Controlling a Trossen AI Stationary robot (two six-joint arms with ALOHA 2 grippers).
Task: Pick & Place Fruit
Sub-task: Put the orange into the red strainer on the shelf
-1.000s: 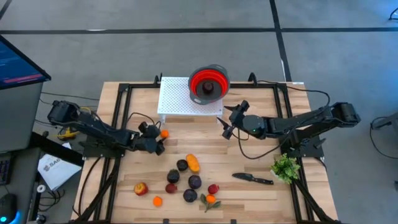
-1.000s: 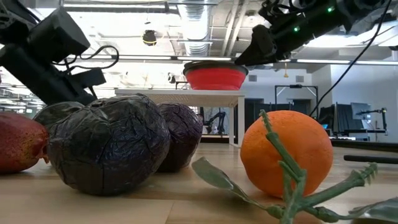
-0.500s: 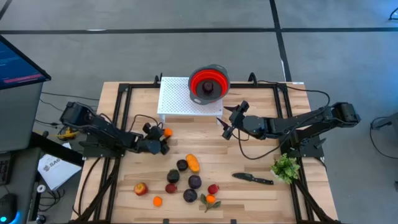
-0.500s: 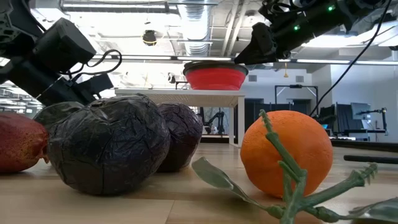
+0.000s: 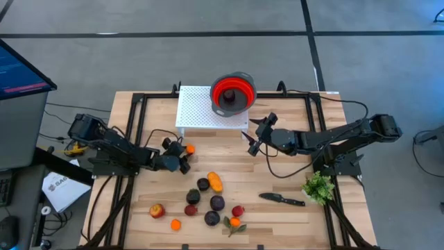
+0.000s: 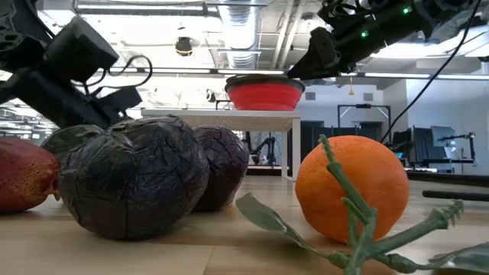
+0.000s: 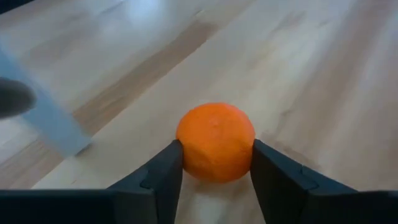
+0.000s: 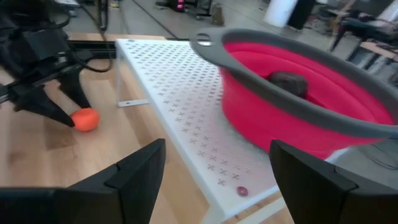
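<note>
My left gripper (image 5: 182,157) is shut on a small orange fruit (image 5: 189,148) left of the table's middle, in front of the white stand (image 5: 208,107). My right gripper (image 5: 250,135) hangs open beside the stand's right near corner, facing the red bowl (image 8: 298,93), which holds one dark fruit (image 8: 287,79). The other fruit rests on the near part of the table: dark purple pieces (image 5: 217,203), an elongated orange one (image 5: 216,181), red ones (image 5: 238,210), a red-yellow one (image 5: 157,210), a small orange (image 5: 175,224) and an orange with leaves (image 6: 351,187). My left gripper pinches the small orange fruit (image 7: 216,151) between its two fingers (image 7: 163,171), one on each side of its widest part. The fingers come slanting down from the table's left side. I cannot tell whether the fruit is clear of the table.
A black knife (image 5: 281,199) and a green leafy bunch (image 5: 319,186) lie near the right edge. The white perforated stand (image 8: 180,87) carries the red bowl at the far middle. Bare wood lies between the stand and the fruit cluster.
My left arm has reached farther toward the table's right, carrying the small orange fruit a little way right along the front of the stand. The right arm has kept still.
</note>
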